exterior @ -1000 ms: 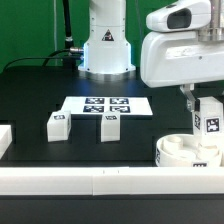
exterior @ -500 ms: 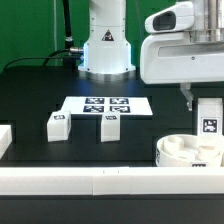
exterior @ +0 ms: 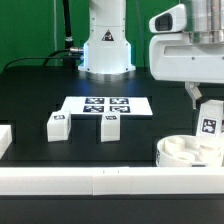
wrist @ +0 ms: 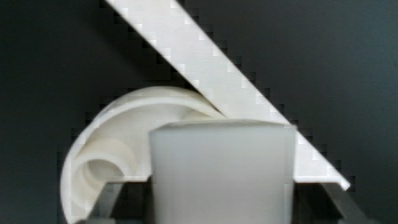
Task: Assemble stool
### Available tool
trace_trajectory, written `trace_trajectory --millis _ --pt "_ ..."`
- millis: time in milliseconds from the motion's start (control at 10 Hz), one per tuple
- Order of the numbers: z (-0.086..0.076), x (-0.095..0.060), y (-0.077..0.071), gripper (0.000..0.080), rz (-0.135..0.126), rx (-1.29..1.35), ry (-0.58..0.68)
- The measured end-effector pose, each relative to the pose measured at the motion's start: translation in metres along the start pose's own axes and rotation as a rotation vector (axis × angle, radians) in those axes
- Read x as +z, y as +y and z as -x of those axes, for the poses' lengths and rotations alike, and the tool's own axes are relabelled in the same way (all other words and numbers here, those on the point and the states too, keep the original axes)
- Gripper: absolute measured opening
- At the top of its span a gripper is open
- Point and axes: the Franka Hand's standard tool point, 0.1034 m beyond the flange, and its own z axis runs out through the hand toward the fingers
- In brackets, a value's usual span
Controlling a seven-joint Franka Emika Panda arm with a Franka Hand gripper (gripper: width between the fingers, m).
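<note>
Two loose legs [exterior: 57, 126] [exterior: 110, 127], one leg [exterior: 211, 128] in the tool [exterior: 207, 106], one seat [exterior: 185, 152].

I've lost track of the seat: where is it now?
The seat sits at the exterior view's right, by the front rail, below the raised leg.

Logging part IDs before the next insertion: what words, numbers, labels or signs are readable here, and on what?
No words, numbers or brands readable in either view.
Thin flat white marker board: four black-and-white square tags, patterns only.
Two loose white rectangular plastic block legs: one such tag each, too small to decode.
Third white block leg, raised: one tag, likewise.
</note>
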Motion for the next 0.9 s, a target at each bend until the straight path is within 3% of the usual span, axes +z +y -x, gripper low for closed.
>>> trace_trajectory --millis 400,500,600,900 --pt "0.0 0.0 0.0 0.0334 -0.006 0.076 -0.011" --pt "0.0 -0.004 0.0 0.0511 -0.005 0.025 -0.018" --pt "-0.001 -0.011 -0.001 0.0605 -0.005 -0.056 -0.02" --pt "-0.002 -0.014 -0.002 0.0647 -0.01 -0.232 -0.019"
